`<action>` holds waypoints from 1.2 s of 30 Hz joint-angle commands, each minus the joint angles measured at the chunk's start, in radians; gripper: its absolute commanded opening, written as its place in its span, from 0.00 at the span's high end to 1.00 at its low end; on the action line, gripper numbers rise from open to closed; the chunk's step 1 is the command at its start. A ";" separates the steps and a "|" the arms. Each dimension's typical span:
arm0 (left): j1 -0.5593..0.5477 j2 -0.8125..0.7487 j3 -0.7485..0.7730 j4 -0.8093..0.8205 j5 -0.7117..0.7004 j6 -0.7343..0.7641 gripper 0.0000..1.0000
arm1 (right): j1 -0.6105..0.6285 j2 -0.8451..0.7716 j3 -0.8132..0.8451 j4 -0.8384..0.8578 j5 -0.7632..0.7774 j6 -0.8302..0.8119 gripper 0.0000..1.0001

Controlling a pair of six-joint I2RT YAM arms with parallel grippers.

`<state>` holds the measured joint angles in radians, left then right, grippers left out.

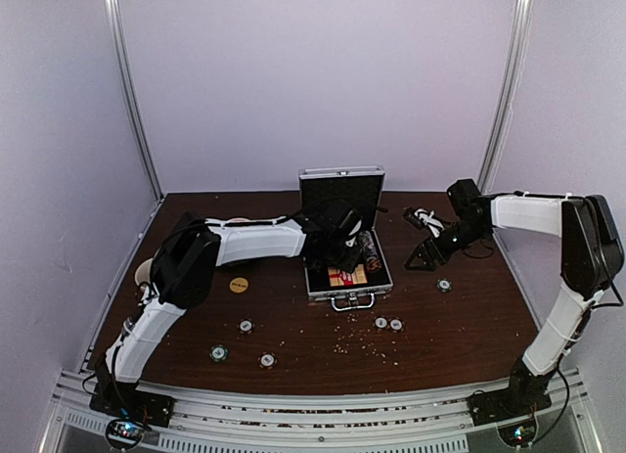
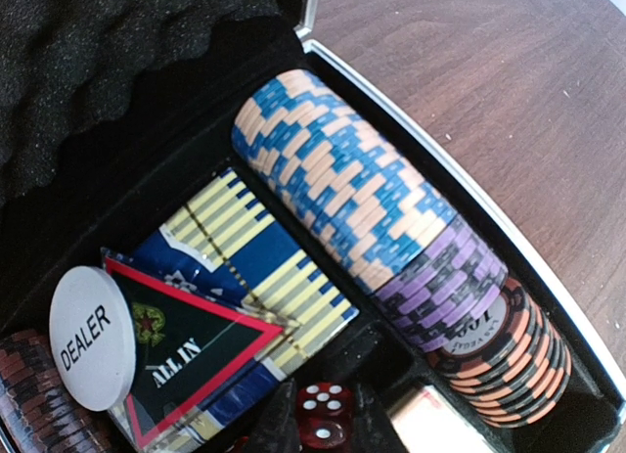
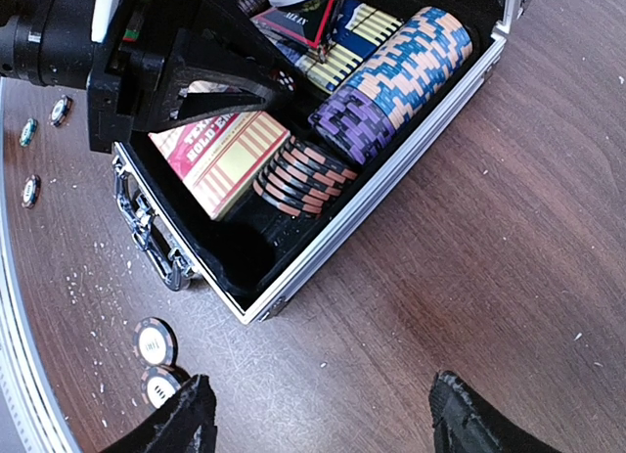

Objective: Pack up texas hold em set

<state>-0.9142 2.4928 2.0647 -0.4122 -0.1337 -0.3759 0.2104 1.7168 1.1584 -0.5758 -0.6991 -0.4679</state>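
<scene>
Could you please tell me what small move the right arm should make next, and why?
Probably slide the right gripper across until it hangs over the two loose round chips on the brown wooden table, off the front corner of the open silver aluminium case. Its fingers are spread and empty, and those chips lie outside the case.

The left arm (image 1: 264, 240) is occupying the room above the open case (image 1: 342, 294), and the upright lid (image 1: 341, 189) is walling off its back. Bare worktop (image 3: 509, 228) is lying open on the case's right, between the right tool's (image 3: 323, 380) spread fingers. Loose chips (image 3: 155, 340) are dotting the front.
</scene>
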 commanded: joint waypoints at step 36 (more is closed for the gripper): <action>-0.118 -0.592 -0.646 -0.030 -0.029 -0.016 0.71 | -0.014 -0.061 -0.036 0.027 -0.026 -0.027 0.24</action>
<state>-1.0309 2.0277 1.5574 -0.4187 -0.1322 -0.3534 0.2089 1.7000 1.1500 -0.5777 -0.7216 -0.4763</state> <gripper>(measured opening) 0.280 0.758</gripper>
